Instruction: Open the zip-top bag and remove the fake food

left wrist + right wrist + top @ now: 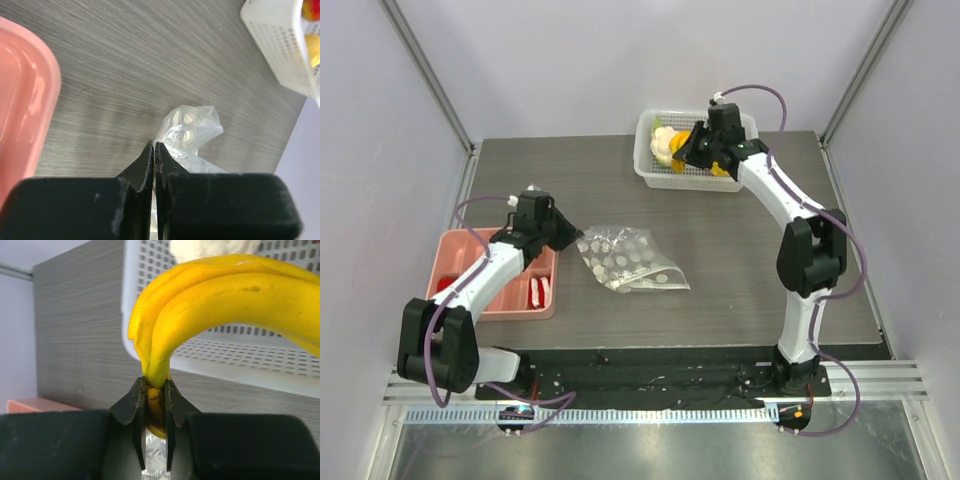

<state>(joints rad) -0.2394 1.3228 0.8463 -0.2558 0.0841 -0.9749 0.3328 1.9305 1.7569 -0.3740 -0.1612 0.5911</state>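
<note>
Two containers flank the bag (632, 262), which lies mid-table.

Near and left of the bag: pink tray (510, 313), holding red pieces (541, 292). The left arm (485, 275) crosses above the tray.

At the bag's left corner: left gripper (154, 145), jaws fully together. Film is pinched between them.

Beyond the bag, to its right: white basket (665, 182), holding cauliflower (665, 143).

Over the basket: right gripper (155, 390), jaws clamped on the stem of the banana bunch (225, 295).

White arm links (485, 272), black joints, purple cables (841, 226), black wedge-tipped end effector fingers (143, 167)
</note>
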